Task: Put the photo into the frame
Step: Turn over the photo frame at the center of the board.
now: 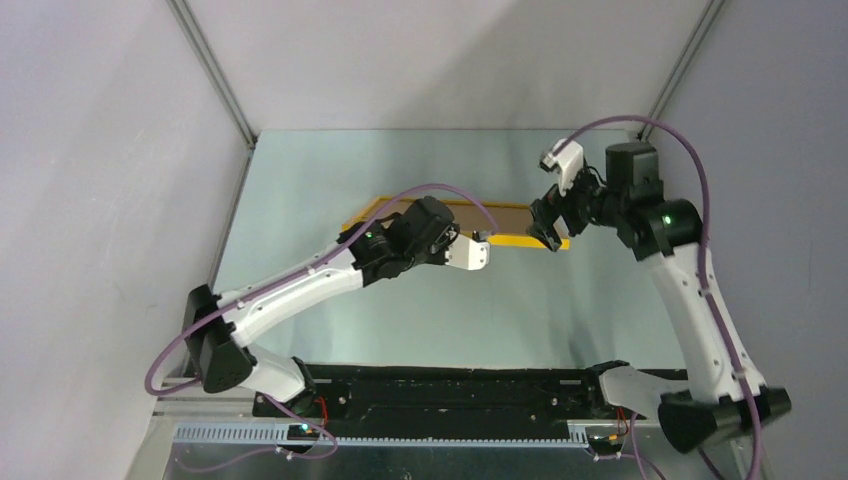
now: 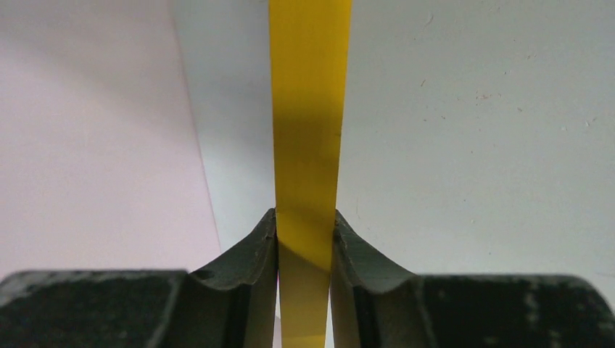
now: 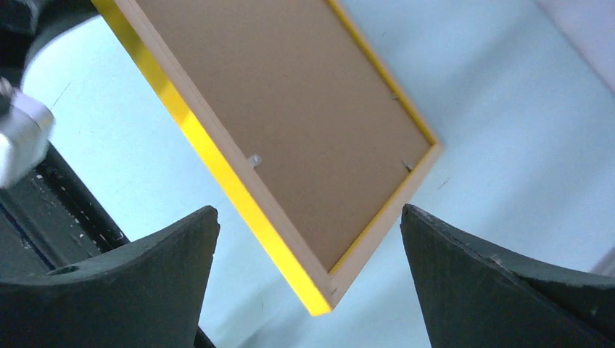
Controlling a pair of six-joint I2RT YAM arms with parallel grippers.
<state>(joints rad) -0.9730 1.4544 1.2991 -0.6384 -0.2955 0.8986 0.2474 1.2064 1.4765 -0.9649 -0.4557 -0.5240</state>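
Observation:
The frame [image 1: 508, 216] has yellow edges and shows its brown back, with small metal tabs, in the right wrist view [image 3: 290, 109]. My left gripper [image 1: 452, 234] is shut on the frame's yellow edge [image 2: 308, 109], which runs straight up between the fingers [image 2: 254, 254]. My right gripper [image 1: 548, 232] is open, its jaws wide apart on either side of the frame's right corner [image 3: 326, 290] without touching it. The photo is not in view.
The pale blue-grey table [image 1: 420, 310] is enclosed by grey walls at the left, back and right. A black base rail [image 1: 450, 395] runs along the near edge between the arm bases.

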